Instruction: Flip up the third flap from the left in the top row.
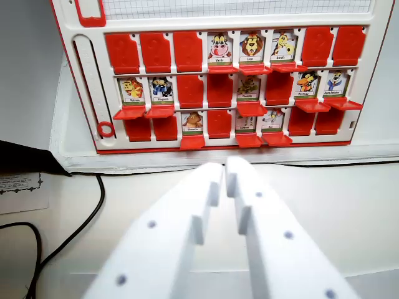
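White fingers (223, 169) are seen nearly closed, gripping nothing, above the pale worktop (349, 212).
Just beyond them, the red game board (75, 75) is propped upright; the third flap (187, 51) in its top row is shown closed.

White jaws nearly closed, short of the red game board (218, 87) (several flaps open).

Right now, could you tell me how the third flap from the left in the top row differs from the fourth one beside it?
The third flap stands as a plain red panel with no picture showing; the fourth flap is folded so its red piece juts out at the bottom.
The third flap's slot hides any card; the fourth flap's slot shows a cow picture card.
Both are red, sit in the top row of the same white board, and are untouched by the claw.
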Robot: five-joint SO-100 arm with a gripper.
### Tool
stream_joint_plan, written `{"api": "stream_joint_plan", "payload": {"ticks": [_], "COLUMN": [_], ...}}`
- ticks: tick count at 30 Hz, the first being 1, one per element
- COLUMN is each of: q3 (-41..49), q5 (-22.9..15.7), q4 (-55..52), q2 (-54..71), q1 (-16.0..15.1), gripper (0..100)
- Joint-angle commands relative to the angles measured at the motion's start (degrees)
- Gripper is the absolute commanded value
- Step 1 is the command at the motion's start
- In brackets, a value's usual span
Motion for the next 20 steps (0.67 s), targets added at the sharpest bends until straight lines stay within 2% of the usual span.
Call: {"api": "stream_joint_plan", "payload": {"ticks": [1,20], "q3": [-4.66,-3.43], "q5": [-0.26,-0.35], "q4": [0.26,0.26], "q2": [3.96,5.01], "q1": [0.0,0.26], "gripper": [0,0]}}
